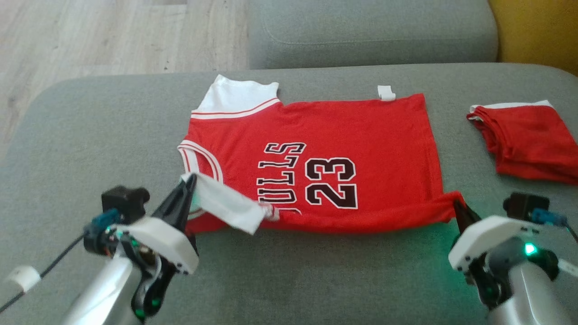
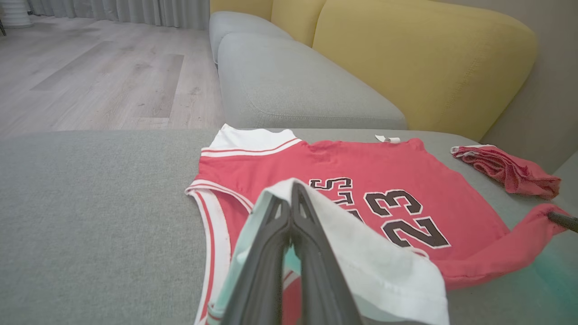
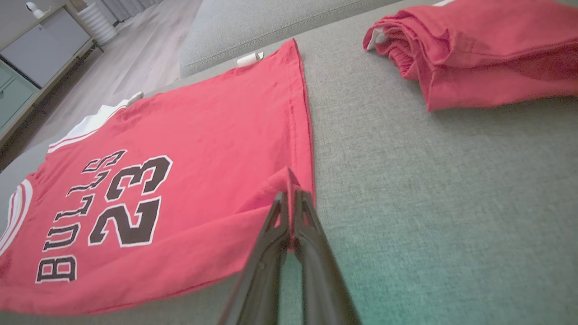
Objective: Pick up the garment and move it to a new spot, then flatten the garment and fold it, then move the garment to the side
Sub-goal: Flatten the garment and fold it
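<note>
at the left, the left end effector [image 1: 190, 183] has its two dark fingers pressed together on the white shoulder piece [image 1: 228, 205] of the jersey [image 1: 325, 135], holding that near, neck-side corner lifted off the grey cushion [image 1: 90, 135]. the jersey lies mid-cushion, print up, its long axis running across the head view, with neck and armhole to the left and hem to the right. a small white tag [image 1: 386, 92] sticks out from its far edge. at the right, the right end effector [image 1: 457, 206] is likewise closed, pinching the near hem corner, which is drawn into a red point. so both arms hold the near long edge, one at each end, and the body of the jersey lies ahead of them, away from the robot. by my reading the fold turns on carrying that edge forward over the print to about the middle of the jersey, both ends level. furthest right, well apart from the jersey, a folded red garment [image 1: 528, 140] rests on the same cushion. count: two end effectors, both occupied; one jersey in hand; one other garment; one tag.
</note>
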Controlling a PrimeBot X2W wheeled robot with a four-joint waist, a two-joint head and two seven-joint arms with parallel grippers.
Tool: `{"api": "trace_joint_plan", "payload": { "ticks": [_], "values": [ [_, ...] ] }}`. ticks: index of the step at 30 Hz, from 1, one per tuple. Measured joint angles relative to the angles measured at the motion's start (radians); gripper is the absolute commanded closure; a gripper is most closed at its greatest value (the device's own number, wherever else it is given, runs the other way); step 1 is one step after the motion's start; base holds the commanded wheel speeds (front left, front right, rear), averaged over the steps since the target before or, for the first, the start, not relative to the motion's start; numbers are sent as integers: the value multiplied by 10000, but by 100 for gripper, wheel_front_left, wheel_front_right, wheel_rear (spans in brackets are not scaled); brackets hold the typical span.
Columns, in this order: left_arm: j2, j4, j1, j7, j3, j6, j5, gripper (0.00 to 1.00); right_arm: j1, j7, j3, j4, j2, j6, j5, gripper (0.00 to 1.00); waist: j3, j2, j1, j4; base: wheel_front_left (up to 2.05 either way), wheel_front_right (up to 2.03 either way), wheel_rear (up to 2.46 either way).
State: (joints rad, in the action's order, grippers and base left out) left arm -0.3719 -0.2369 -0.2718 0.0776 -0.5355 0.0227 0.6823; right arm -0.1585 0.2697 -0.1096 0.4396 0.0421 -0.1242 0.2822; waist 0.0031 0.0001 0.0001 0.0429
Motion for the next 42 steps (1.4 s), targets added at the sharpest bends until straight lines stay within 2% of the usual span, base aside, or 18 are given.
{"api": "trace_joint_plan", "payload": {
  "ticks": [6, 12, 14, 15, 16, 17, 19, 20, 27, 31, 36, 42],
  "values": [
    [326, -1672, -1047, -460, -10, 307, -121, 100, -1273, -382, 92, 1381, 10, 0, 13, 100, 233, 0, 0, -231, 0, 0, 0],
    [539, -2771, -1608, -1047, 44, 403, -146, 100, -2513, -853, 307, 2832, 27, 0, 8, 100, 544, 0, 0, -382, 0, 0, 0],
    [631, -3022, -1763, -1204, 81, 437, -146, 100, -2869, -1076, 447, 3210, 33, 0, 10, 67, 643, 0, 1, -397, 0, 0, 0],
    [675, -3114, -1829, -1306, 111, 483, -146, 100, -3035, -1177, 543, 3379, 35, 0, 23, 22, 686, 0, 1, -399, 0, 0, 0],
    [717, -3177, -1883, -1453, 134, 481, -146, 100, -3186, -1302, 635, 3542, 36, 0, 94, 0, 721, 0, 1, -397, 0, 0, 0],
    [748, -3264, -1952, -1578, 151, 481, -146, 85, -3327, -1402, 744, 3697, 40, 0, 138, 0, 753, 0, 0, -393, 0, 0, 0],
    [784, -3405, -2071, -1837, 213, 483, -146, 36, -3570, -1659, 865, 3983, 40, 0, 274, 0, 801, 0, 0, -378, 0, 0, 0],
    [782, -3503, -2183, -2050, 270, 483, -146, 0, -3778, -1967, 926, 4230, 40, 0, 345, 0, 830, 0, 0, -364, 0, 0, 0],
    [771, -3507, -2314, -2389, 395, 491, -144, 0, -4266, -2909, 771, 4552, 54, 0, 213, 0, 853, 0, -1, -360, 0, 0, 0],
    [667, -2968, -2259, -2458, 476, 489, -132, 0, -4307, -3325, 652, 4334, 63, 0, -316, 0, 749, 0, -1, -373, 0, 0, 0],
    [286, -1647, -1263, -2265, 518, 314, 146, 0, -3854, -3342, 535, 3287, 63, 0, -1223, 0, 553, 0, -2, -378, 0, 0, 0],
    [-148, -215, 822, -1440, 493, -360, 497, 0, -1872, -2755, 297, 1494, 56, 0, -1730, 0, 448, 0, -2, -265, 0, 0, 0]
  ]
}}
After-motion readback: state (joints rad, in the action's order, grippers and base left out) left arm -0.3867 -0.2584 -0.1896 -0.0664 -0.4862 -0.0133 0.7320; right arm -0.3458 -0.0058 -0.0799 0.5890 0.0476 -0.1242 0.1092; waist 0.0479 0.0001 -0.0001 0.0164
